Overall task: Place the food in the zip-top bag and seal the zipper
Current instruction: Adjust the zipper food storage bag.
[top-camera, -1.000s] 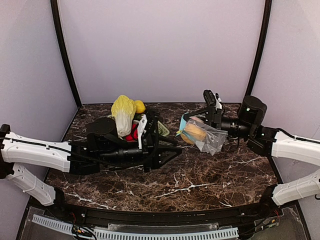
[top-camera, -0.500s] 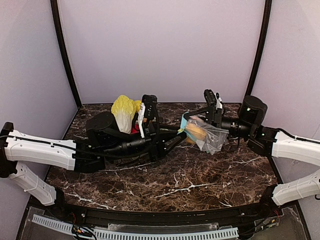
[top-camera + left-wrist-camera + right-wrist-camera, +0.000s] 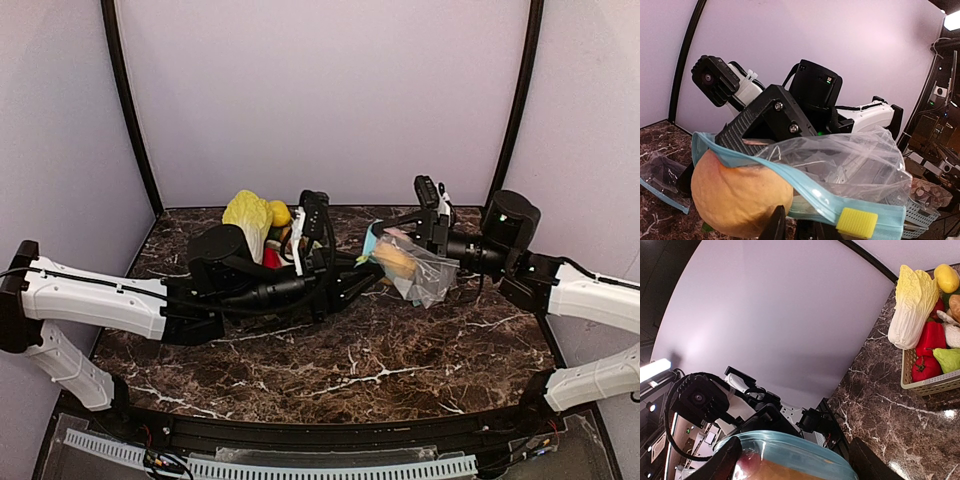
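The right claw holds a clear zip-top bag up off the dark marbled counter, its fingers set wide on either side of the bag's mouth and clamped on it. A round orange-yellow peach sits inside the bag at the mouth end, tucked under the blue zipper strip. A yellow slider rides at one end of that strip. The rest of the bag trails back, crumpled, toward the right wrist.

The left claw reaches across from the other side, its tips just beside the bag's mouth. From its wrist camera two dark fingertips show, just right of the peach, and the jaws are nearly shut.

At the rear left of the counter stands a tan woven basket. It holds a pale cabbage leaning out over the rim, red peppers, a yellow fruit and a pale green fruit. The left arm hides most of the basket from above.

A second clear bag with a blue edge lies flat on the counter near the held bag.
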Robot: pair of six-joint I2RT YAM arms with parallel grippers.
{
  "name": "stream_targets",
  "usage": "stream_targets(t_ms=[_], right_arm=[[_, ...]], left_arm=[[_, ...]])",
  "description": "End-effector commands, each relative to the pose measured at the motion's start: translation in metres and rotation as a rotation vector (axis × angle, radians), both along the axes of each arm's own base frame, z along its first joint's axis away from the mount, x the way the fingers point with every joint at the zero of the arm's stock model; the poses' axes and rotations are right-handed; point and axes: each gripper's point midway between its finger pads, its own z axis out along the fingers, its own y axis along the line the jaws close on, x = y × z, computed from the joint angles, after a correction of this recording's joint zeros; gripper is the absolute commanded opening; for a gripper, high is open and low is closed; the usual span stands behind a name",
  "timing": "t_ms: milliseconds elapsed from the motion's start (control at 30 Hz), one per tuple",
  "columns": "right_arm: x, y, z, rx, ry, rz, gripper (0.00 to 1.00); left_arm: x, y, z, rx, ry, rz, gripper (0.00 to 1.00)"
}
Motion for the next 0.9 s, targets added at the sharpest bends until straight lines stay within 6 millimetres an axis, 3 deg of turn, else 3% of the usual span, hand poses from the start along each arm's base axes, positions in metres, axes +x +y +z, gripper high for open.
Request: stream_targets(t_ms=[0, 67, 267, 333, 567, 867], right_arm=[[0.0, -0.005, 0.006, 0.006, -0.033, -0.021, 0.52], [0.0, -0.006, 0.005, -0.007, -0.034, -0.025, 0.53], [-0.008, -0.008, 0.002, -0.077, -0.074, 0.007, 0.53], [-0.011, -0.008, -0.001, -0.107, -0.087, 0.024, 0.53], [-0.017, -0.008, -0.013, -0.149, -0.078, 0.062, 0.53], [-0.031, -0.005, -0.023, -0.211, -0.109, 0.164, 0.53]], left_arm=[[-0.01, -0.002, 0.013, -0.045, -0.005, -0.048, 0.14], [-0.009, 0.0, 0.011, -0.032, -0.007, -0.042, 0.02], [-0.009, 0.02, -0.014, 0.157, -0.026, -0.037, 0.01], [-0.011, 0.029, -0.031, 0.279, -0.016, -0.06, 0.01], [-0.002, 0.05, -0.042, 0.393, -0.04, -0.027, 0.01], [0.038, 0.081, -0.024, 0.414, -0.156, 0.236, 0.01]])
